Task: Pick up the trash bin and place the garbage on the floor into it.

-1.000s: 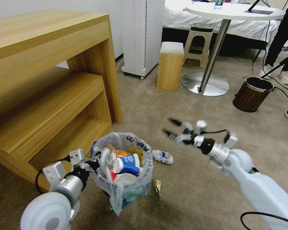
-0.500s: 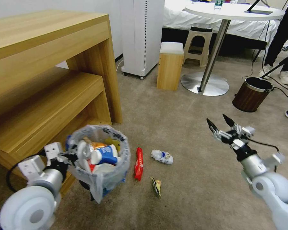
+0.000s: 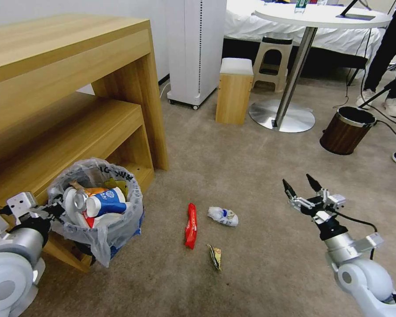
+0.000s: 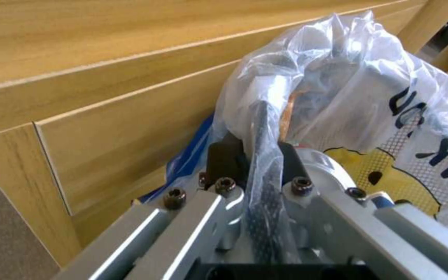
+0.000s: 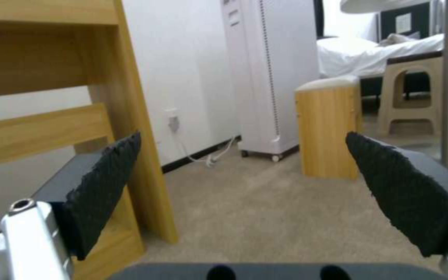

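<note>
On the floor (image 3: pixel 251 145), red wrapper (image 3: pixel 190 225), long axis running away from the robot, lies between bin-clamping left gripper (image 3: pixel 53 210) and nearer, wide-open, empty right gripper (image 3: pixel 302 187)

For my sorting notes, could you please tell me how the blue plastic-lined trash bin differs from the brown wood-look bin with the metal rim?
The blue bag-lined trash bin is heaped with litter; the brown wood-look bin has a dark mouth with nothing showing. The blue one is gripped at its rim by the left gripper beside the wooden shelf unit; the brown one stands untouched on the carpet, upright. Both are small and round.
</note>
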Robot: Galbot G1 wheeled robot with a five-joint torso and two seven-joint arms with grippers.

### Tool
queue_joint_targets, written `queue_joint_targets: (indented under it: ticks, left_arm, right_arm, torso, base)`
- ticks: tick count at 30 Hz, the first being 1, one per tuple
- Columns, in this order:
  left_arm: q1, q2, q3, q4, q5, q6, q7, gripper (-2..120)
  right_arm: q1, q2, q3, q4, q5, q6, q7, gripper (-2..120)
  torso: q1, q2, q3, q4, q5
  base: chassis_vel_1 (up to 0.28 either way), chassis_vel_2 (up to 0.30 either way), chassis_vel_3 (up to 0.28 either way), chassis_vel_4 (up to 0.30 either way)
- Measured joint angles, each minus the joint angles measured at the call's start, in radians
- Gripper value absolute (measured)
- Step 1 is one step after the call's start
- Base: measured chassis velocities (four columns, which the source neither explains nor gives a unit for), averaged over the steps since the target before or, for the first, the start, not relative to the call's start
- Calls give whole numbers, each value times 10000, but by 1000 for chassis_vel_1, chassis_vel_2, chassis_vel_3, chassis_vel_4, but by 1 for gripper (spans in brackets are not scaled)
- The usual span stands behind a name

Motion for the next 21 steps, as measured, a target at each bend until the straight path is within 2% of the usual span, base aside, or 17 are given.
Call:
queue_joint_targets:
  ticks: [12, 21]
  left_arm:
    - [-23, -122, 326, -98, -69, 38, -29, 2]
    - [-72, -217, 709, -105, 135, 38, -18, 2]
  right_arm:
    - [89, -42, -290, -212, -9, 258, -346, 100]
    - [155, -77, -420, -306, 21, 482, -405, 100]
  torso:
    - [0, 1, 0, 0, 1]
    - [1, 0, 4, 0, 0]
  base:
    - [-3, 4, 5, -5]
    - [-132, 142, 129, -128]
